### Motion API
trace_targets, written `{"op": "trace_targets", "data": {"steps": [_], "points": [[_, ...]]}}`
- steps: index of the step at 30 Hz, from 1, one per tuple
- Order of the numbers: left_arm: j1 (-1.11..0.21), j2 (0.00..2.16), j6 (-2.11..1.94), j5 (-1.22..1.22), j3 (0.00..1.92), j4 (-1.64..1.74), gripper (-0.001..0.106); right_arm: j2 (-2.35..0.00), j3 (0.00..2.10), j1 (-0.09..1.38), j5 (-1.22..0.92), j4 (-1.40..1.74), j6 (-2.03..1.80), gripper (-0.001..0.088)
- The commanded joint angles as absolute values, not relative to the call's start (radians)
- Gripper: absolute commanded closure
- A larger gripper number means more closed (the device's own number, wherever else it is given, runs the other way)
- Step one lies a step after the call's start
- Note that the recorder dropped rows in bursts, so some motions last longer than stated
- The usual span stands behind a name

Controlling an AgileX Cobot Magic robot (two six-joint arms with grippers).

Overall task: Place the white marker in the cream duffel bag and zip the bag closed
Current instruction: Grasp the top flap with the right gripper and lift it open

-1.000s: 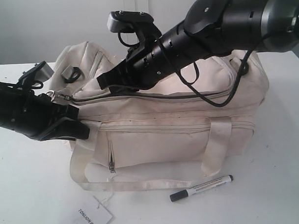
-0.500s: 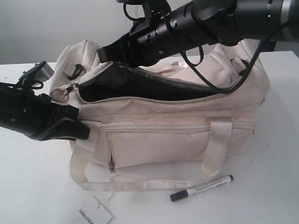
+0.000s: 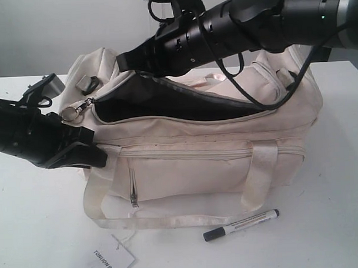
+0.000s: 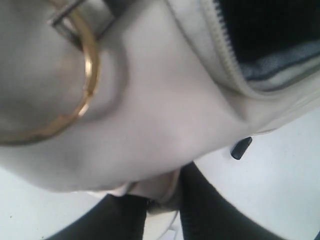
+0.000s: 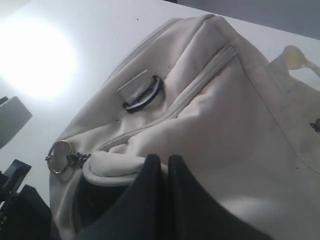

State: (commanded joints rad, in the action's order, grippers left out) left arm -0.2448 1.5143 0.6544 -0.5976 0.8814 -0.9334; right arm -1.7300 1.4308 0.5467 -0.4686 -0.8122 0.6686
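The cream duffel bag (image 3: 215, 156) lies lengthwise across the middle of the white tabletop (image 3: 329, 223). Its curved top zipper is open and the dark lining shows in the gap. The gold ring pull (image 3: 69, 112) hangs at the bag's left end.

The right gripper (image 3: 124, 59) reaches across from the right. It is clenched on the edge of the bag's upper flap and holds it raised above the opening. In the right wrist view its two black fingers (image 5: 150, 200) stand almost together, with the cream hem running in between them.

The left gripper (image 3: 91, 150) is at the bag's left front corner, just below the ring pull. In the left wrist view a fold of cream fabric sits pinched between its dark fingers (image 4: 215, 210), so it is grasping the bag.

The white marker (image 3: 241, 225) lies flat on the tabletop in front of the bag, outside it and untouched, near the edge closest to the exterior camera. Its black cap points left. A white paper tag (image 3: 111, 258) lies further left along that edge.
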Motion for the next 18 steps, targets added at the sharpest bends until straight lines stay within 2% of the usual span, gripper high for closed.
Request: {"op": "trace_targets", "data": {"steps": [10,18], "points": [[-0.245,1.514,0.700,-0.596,0.881,-0.919,0.105,-1.738,1.525,0.487,-0.521,-0.812,0.639,0.0868],[-0.245,1.514,0.704,-0.600,0.881,-0.913,0.105,-1.738,1.525,0.487,-0.458,-0.812,0.624,0.0868]]}}
